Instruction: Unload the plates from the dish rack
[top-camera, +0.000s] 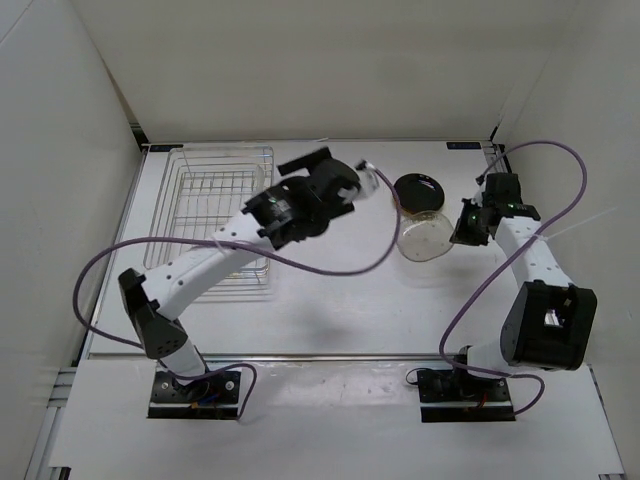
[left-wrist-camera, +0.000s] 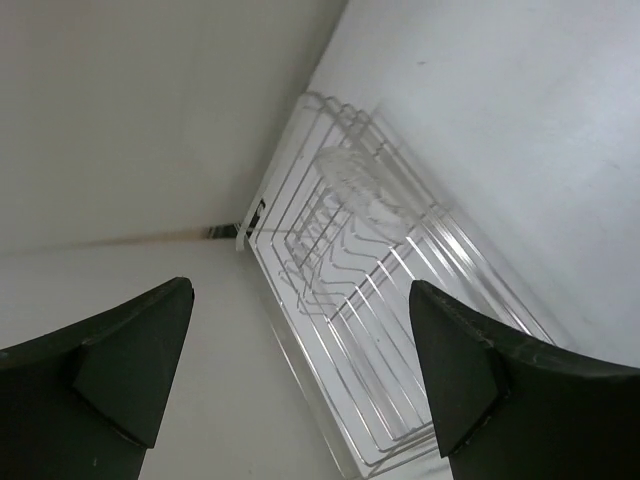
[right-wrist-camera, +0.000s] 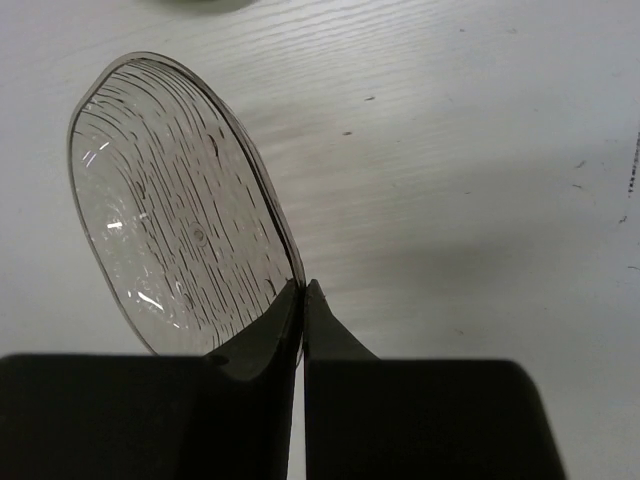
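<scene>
Clear translucent round plate (right-wrist-camera: 185, 200), clamped by its rim in the right jaws above the white table (top-camera: 330, 300) just beside the glossy black plate (top-camera: 418, 190), was judged best laid flat before release, while the left jaws were open near the silver wire dish rack (top-camera: 200, 200).

One dish rack (top-camera: 195, 200), one black plate (top-camera: 418, 190), and seemingly two clear plates (top-camera: 422, 238)

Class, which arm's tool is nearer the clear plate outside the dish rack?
Right. The right tool is shut on the clear plate at its rim. The left tool, open, is apart from the plate, to its left, nearer the dish rack.
</scene>
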